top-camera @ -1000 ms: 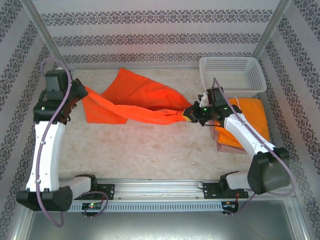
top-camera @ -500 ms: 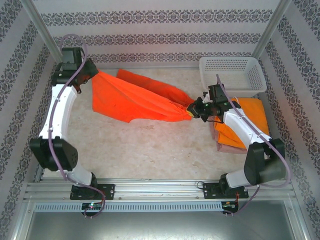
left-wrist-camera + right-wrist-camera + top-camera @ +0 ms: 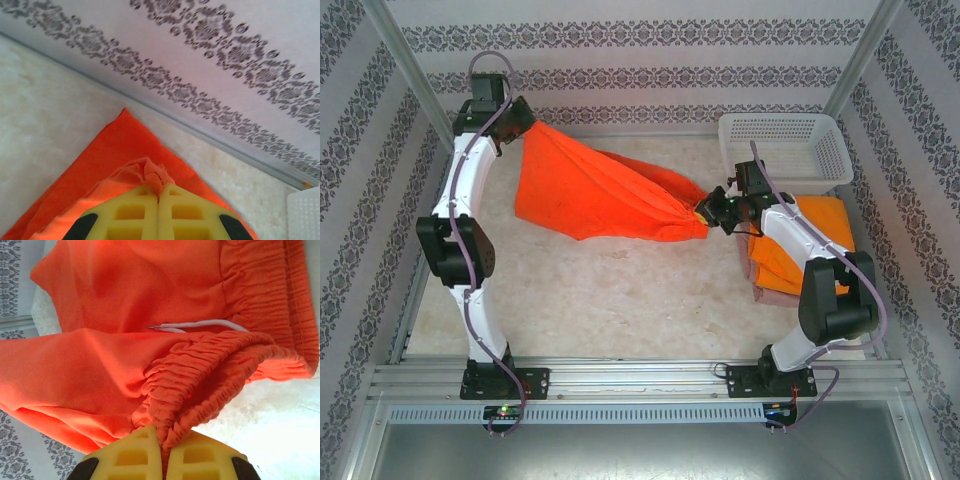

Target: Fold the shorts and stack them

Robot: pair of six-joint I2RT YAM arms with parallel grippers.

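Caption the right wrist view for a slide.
Right gripper shut on the gathered waistband of the red-orange shorts, white drawstring showing above.

1. Bright, even overhead light; faint soft shadow under the shorts (image 3: 610,195) on the table (image 3: 620,300).
2. Shorts look oversaturated (almost glowing) in the right wrist view.
3. Left wrist view: wall (image 3: 225,50) pattern slightly blurred.

No writing, label, brand mark or number can be read on anything here. The dark bands on the walls (image 3: 640,35) are repeating floral ornament, not letters. The small circuit board (image 3: 505,410) on the rail at the table's near edge is too small to make out any print.
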